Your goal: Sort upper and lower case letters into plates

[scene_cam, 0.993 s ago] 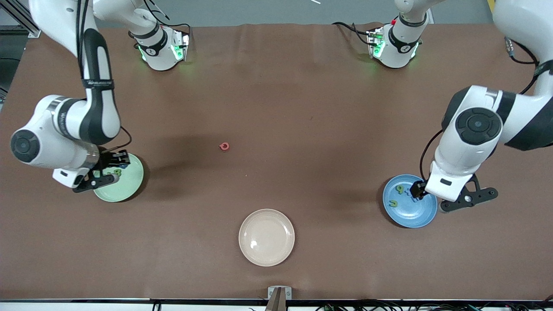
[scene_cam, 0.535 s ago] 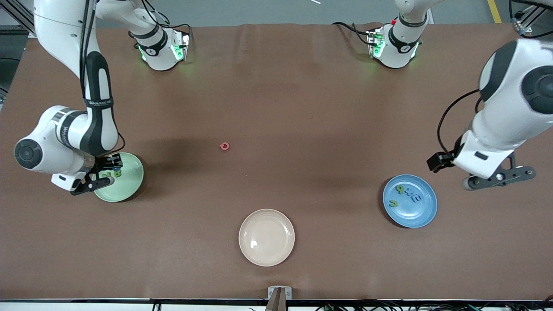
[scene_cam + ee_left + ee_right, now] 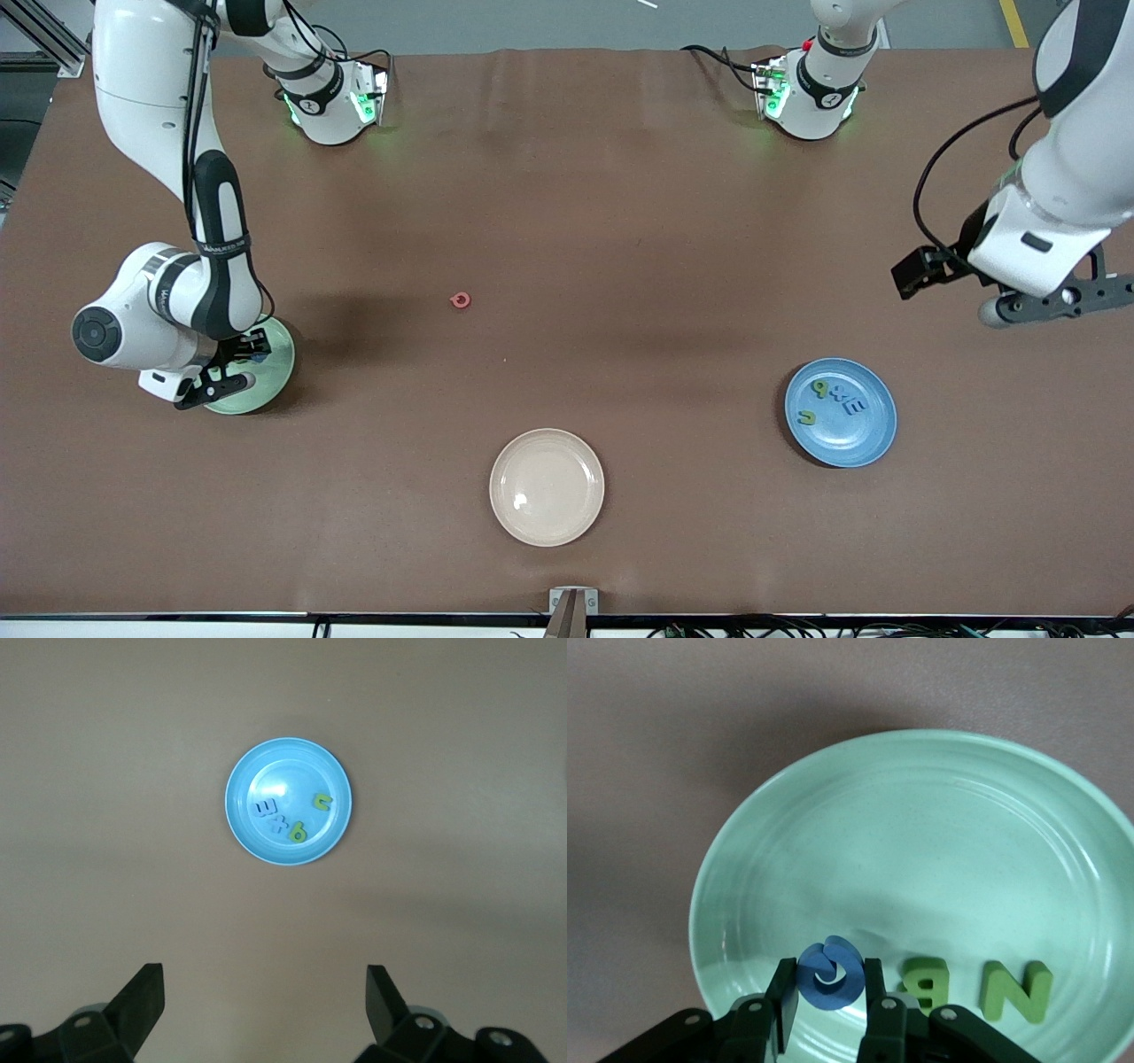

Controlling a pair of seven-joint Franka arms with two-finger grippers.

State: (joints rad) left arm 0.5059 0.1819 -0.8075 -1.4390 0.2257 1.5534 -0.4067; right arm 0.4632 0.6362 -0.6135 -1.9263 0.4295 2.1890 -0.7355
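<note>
My right gripper is shut on a curled blue letter low over the mint green plate. In the right wrist view this plate holds a green B and a green N beside the gripper. The blue plate carries a green q, a blue x, a blue m and a green u. My left gripper hangs open, high over the table near that plate. A red letter lies alone mid-table.
A cream-beige plate with nothing in it sits near the table's front edge, between the two coloured plates. Both arm bases stand at the far edge. A small metal fixture is at the near edge.
My left gripper has risen out of the blue plate, open, and drawn away toward its own end of the table. The right gripper came down over the mint plate, still gripping the blue letter.
</note>
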